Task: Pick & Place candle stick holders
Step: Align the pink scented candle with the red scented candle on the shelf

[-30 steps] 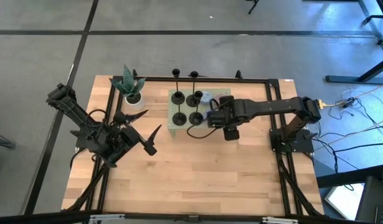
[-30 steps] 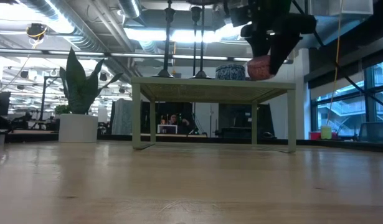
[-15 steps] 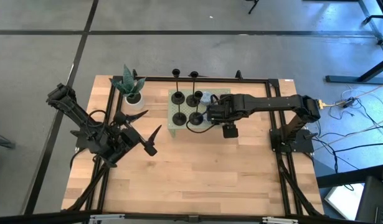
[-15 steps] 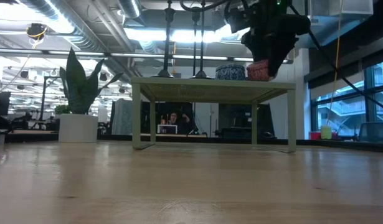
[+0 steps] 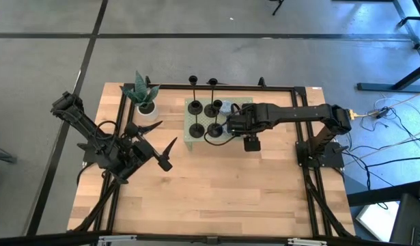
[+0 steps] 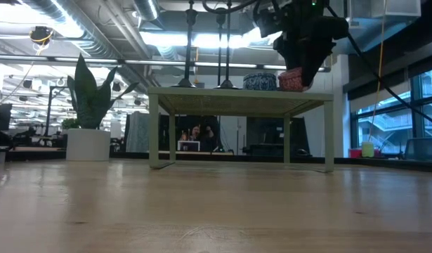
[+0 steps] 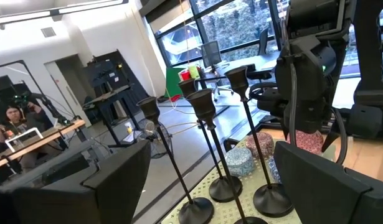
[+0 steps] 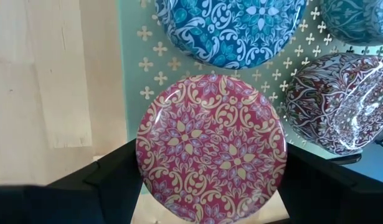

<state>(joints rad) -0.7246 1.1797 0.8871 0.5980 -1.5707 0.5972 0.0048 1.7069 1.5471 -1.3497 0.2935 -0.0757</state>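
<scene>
A large office hall with ceiling pipes and lamps is seen behind a light wooden desk, on which a small pale green perforated stand is placed. On this stand the candle stick holders are standing upright, black, with thin stems and round bases, close together; patterned round tins are lying just beside them. A potted plant is placed near the stand's corner.

The right hand is stretched across from the right side, lowered over the stand's edge, and it is clamped on the pink patterned tin, not on a holder. The tin is gripped from both sides and appears to rest on the stand or just above it; which of the two cannot be told.

A risk is judged here: the wrist is very near the thin stems, so a holder could be knocked over by a sideways move. The tin could also slip, because its side is smooth and round.

The left hand is held apart, its fingers spread wide and empty, above the desk, well apart from the stand.
</scene>
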